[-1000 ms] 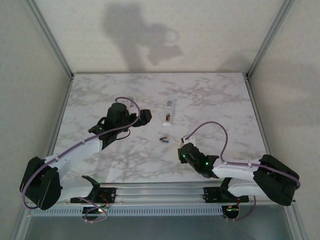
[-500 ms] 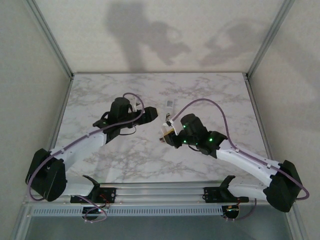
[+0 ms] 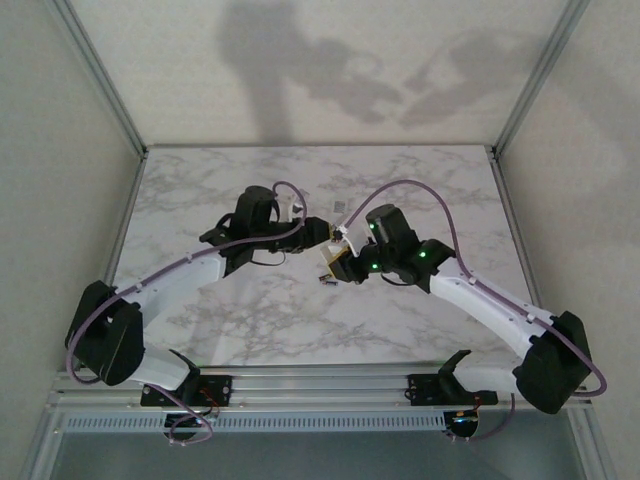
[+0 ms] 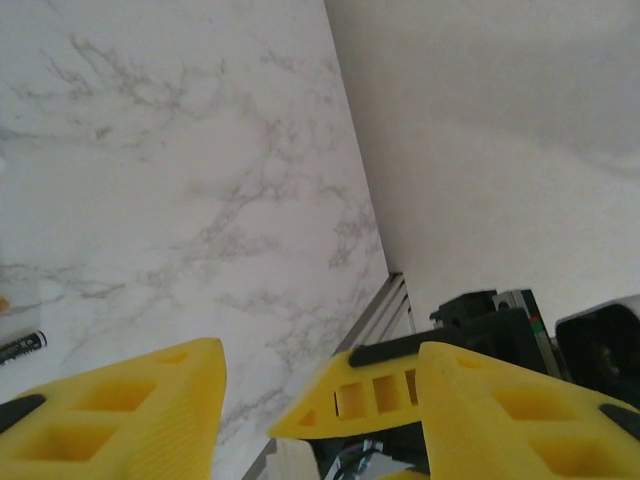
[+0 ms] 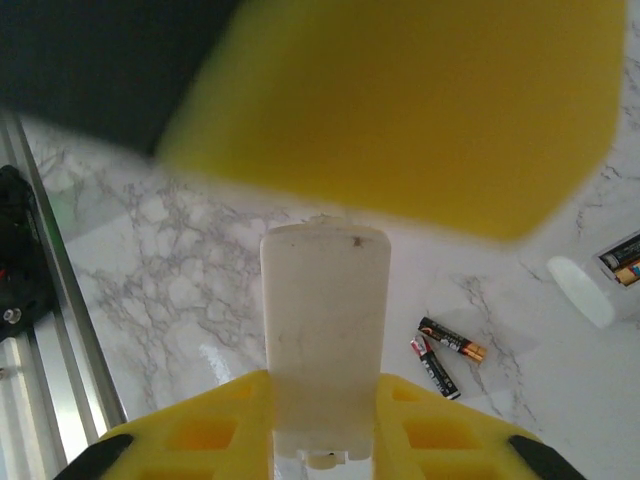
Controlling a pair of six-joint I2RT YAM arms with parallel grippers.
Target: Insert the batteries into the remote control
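Note:
My right gripper [image 5: 322, 420] is shut on a flat white plastic piece [image 5: 322, 330] with a rounded end. I cannot tell whether this is the remote control or its cover. It hangs above the table centre, near my right gripper [image 3: 336, 256]. Two batteries [image 5: 448, 340] lie loose on the marble below it, dark with copper ends. One battery [image 4: 20, 347] shows at the left edge of the left wrist view. My left gripper [image 3: 318, 229] meets the right one tip to tip. Its yellow fingers [image 4: 150, 400] stand apart, with the right gripper's finger [image 4: 380, 400] just beyond them.
A second white remote-like object [image 5: 585, 290] lies on the marble to the right of the batteries, with a dark and orange part [image 5: 625, 262] beside it. A small white item [image 3: 340, 206] sits behind the grippers. Metal frame posts [image 3: 110, 90] border the table.
The right arm has risen near the table centre, carrying the white piece. The left gripper moved right to meet it, and its jaws have narrowed.

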